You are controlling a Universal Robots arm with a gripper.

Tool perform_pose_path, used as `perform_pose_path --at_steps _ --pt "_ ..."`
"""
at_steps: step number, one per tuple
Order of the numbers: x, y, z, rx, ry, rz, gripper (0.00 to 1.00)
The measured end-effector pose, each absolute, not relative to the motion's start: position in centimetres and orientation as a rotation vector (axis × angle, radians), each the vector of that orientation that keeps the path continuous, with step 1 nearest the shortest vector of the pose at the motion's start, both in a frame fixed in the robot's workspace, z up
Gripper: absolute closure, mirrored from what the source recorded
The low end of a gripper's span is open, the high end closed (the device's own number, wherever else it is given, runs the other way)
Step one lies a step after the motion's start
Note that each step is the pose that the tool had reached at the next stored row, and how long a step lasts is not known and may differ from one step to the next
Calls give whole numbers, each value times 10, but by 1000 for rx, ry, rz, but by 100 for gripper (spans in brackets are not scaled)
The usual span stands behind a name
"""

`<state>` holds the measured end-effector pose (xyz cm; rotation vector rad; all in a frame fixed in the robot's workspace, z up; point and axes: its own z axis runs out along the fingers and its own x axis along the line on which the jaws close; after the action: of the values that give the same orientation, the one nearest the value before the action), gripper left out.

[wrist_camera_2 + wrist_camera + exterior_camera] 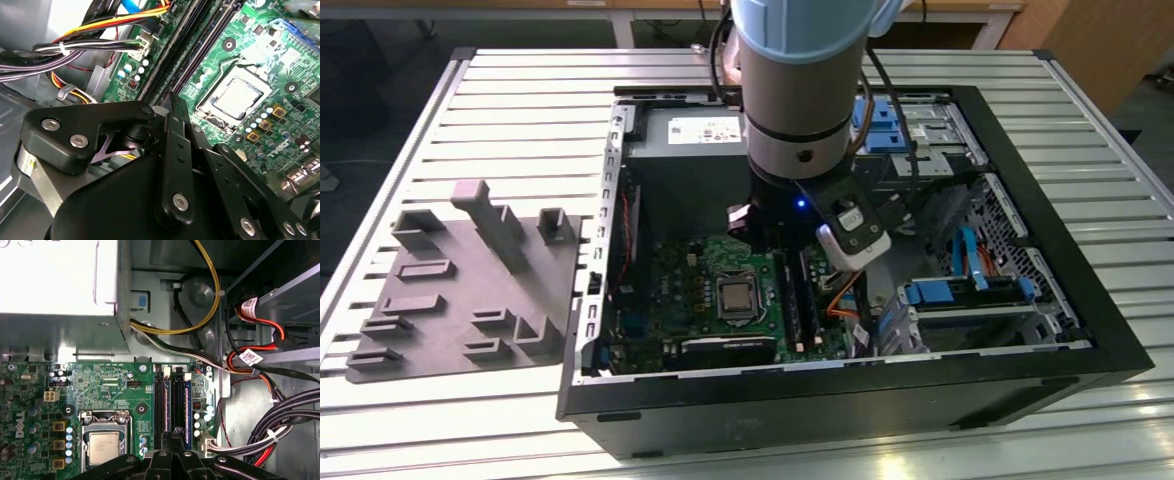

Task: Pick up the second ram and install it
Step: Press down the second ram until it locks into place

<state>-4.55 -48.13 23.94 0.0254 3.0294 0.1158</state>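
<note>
**Robot arm working over the memory slots inside an open computer case**

A robot arm is reaching down into an open black computer case (pixel 854 390) that is lying on its side on a ribbed metal table (pixel 480 110). In the exterior view, the gripper (pixel 790 262) is hanging low over the green motherboard (pixel 687 290), just beside the processor socket (pixel 738 297), above the long black memory slots (pixel 798 295).

In the first wrist view, the gripper (pixel 175 437) is pointing straight at the memory slots (pixel 172 402). One slot is carrying a stick with a blue-green edge, the second ram (pixel 187 407), which is lying along its slot next to the gripper's tip. Whether it is fully pressed home cannot be told from these pictures.

In the second wrist view, the jaws of the gripper (pixel 172 105) are drawn close together in a narrow point just above the slots (pixel 200 55). Whether they are clamped on a thin stick or simply closed cannot be told.

To the exterior view's left, a grey tray (pixel 467 290) with upright holder blocks is sitting on the table, and no stick is visible in it.

Judging from this, the pick-up appears to be done and the work is at the seating stage at the slots.
</note>
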Motion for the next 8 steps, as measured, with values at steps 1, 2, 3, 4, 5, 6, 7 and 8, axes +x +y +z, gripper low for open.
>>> perform_pose_path --at_steps 1,2,3,4,5,6,7,8 --pt "-46 -481 239 25 3029 116 89" --pt "-46 -480 239 25 3029 116 89" --pt "-46 -480 239 25 3029 116 89" --pt "-46 -479 239 25 3029 116 89" --pt "-46 -478 239 25 3029 116 89" --pt "-46 -478 239 25 3029 116 89" --pt "-46 -477 239 25 3029 116 89" --pt "-46 -476 239 25 3029 116 89"
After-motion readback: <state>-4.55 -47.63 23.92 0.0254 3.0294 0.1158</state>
